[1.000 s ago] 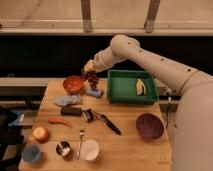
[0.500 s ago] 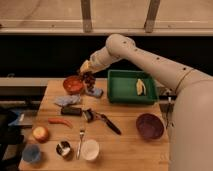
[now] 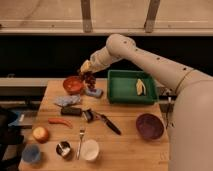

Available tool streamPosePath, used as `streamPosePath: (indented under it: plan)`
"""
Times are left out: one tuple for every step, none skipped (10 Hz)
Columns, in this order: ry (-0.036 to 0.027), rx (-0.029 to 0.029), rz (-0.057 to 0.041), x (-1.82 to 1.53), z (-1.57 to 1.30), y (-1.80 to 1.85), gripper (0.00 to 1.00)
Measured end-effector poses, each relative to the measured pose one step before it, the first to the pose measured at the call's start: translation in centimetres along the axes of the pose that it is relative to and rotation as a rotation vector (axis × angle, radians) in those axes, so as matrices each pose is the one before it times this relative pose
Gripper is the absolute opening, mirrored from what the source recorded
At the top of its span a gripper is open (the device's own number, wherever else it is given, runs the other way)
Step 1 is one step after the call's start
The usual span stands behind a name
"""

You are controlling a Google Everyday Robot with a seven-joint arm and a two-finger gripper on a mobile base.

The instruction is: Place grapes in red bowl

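1. The white arm's gripper [image 3: 87, 70] hangs over the far left part of the light wooden table [image 3: 130, 150]; its fingers are clamped on the dark reddish-purple bunch of grapes [image 3: 90, 79].
2. The grapes dangle just right of the small round orange-red bowl [image 3: 72, 86]; they are not inside it.
3. Further right sits a green rectangular tray [image 3: 113, 98] holding a pale yellow banana [image 3: 139, 86]; a dark purple bowl [image 3: 149, 126] stands near right.

**What the view keeps back**

The gripper [image 3: 86, 67], just above and right of the red bowl [image 3: 72, 85], grips the grapes [image 3: 89, 79], but its fingertips blur into the bunch. Whether the grapes touch the bowl's rim cannot be told. The robot's body [image 3: 192, 125] runs off the right edge. A small shiny object [image 3: 63, 148] beside the white cup [image 3: 90, 149] is too blurred to identify.
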Motion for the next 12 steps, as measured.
streamPosePath:
  plan:
    - [0.00104,-0.01315,-0.02360,-0.521,0.655,0.666,0.00]
    - [0.00313,-0.02028,-0.02560,-0.892,1.356,1.085,0.00]
    - [0.00146,-0.01742,-0.01946,-1.020,1.410,0.985,0.00]
    - [0.00174,-0.01151,-0.01336,-0.728,1.057,0.664,0.00]
    - [0.00375,-0.02588,-0.02573,-1.342,2.136,1.331,0.00]
    - [0.00203,-0.01558,-0.01378,-0.730,1.192,0.551,0.00]
    - [0.00196,-0.01458,-0.01213,-0.522,1.171,0.244,0.00]
    - [-0.00199,-0.01963,-0.01057,-0.330,1.254,-0.010,0.00]
    - [-0.00953,-0.01617,-0.00313,0.036,0.718,-0.327,0.00]
    - [-0.01131,-0.01364,0.00164,0.269,0.571,-0.565,0.00]
    - [-0.01220,-0.01205,0.00493,0.148,0.478,-0.485,0.00]
    - [-0.01229,-0.01463,0.00464,0.079,0.565,-0.585,0.00]
